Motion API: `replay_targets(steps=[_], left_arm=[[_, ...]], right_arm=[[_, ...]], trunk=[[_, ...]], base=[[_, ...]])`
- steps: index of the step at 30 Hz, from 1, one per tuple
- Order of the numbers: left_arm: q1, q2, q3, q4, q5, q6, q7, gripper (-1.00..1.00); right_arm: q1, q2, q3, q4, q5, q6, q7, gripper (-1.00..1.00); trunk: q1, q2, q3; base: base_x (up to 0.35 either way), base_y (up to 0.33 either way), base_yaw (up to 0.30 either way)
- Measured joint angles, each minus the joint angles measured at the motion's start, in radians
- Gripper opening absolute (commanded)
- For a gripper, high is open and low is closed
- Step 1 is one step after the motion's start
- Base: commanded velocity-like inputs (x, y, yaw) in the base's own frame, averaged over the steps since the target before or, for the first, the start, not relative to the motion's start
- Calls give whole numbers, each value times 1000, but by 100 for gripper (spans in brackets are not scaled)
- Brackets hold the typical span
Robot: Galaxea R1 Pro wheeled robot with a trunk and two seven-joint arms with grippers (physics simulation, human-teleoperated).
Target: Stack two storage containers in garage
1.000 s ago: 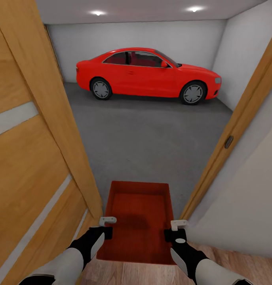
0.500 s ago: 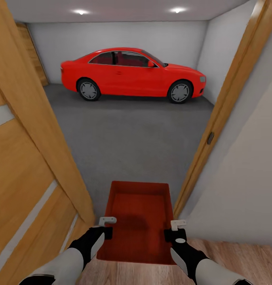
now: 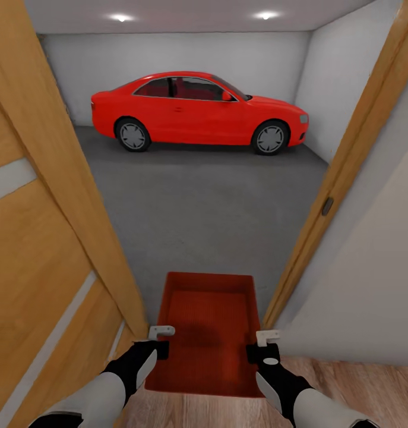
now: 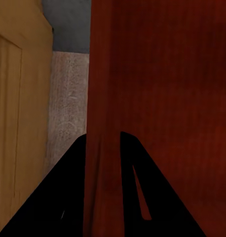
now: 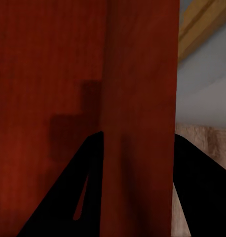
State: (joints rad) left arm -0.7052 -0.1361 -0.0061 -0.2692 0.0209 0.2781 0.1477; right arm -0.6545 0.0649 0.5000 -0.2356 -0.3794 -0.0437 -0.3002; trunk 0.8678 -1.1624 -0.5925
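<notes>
One storage container (image 3: 206, 321), an orange-red tray with low walls, is held level in front of me in the doorway to the garage. My left gripper (image 3: 159, 340) is shut on its left wall and my right gripper (image 3: 264, 345) on its right wall. In the left wrist view, the left gripper (image 4: 103, 145) straddles the red wall (image 4: 105, 89), one dark finger on each side. The right gripper (image 5: 137, 140) likewise clamps the container's wall (image 5: 137, 74). Beyond the container lies the grey concrete floor (image 3: 209, 202) of the garage.
An open orange-wood door (image 3: 43, 238) with pale slits stands close on my left. The wooden door frame (image 3: 346, 172) and a white wall (image 3: 370, 285) are close on my right. A red car (image 3: 198, 110) is parked by the far wall. Light wood planks (image 3: 358, 383) lie under me.
The whole picture has shifted, with the car sitting further left and the right door frame closer, so the camera has moved. Both grippers keep their hold on the container.
</notes>
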Motion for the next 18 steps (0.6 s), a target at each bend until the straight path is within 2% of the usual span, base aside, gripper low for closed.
replay_targets(steps=[3, 18], left_arm=[[0, 0, -2, 0, 3, -1, 1, -100], [0, 0, -2, 0, 3, -1, 1, -100]], right_arm=[[0, 0, 0, 0, 1, 1, 0, -100], [0, 0, 1, 0, 0, 1, 0, -100]], trunk=[[0, 0, 0], [0, 0, 0]], base=[[0, 98, 0], [0, 2, 0]])
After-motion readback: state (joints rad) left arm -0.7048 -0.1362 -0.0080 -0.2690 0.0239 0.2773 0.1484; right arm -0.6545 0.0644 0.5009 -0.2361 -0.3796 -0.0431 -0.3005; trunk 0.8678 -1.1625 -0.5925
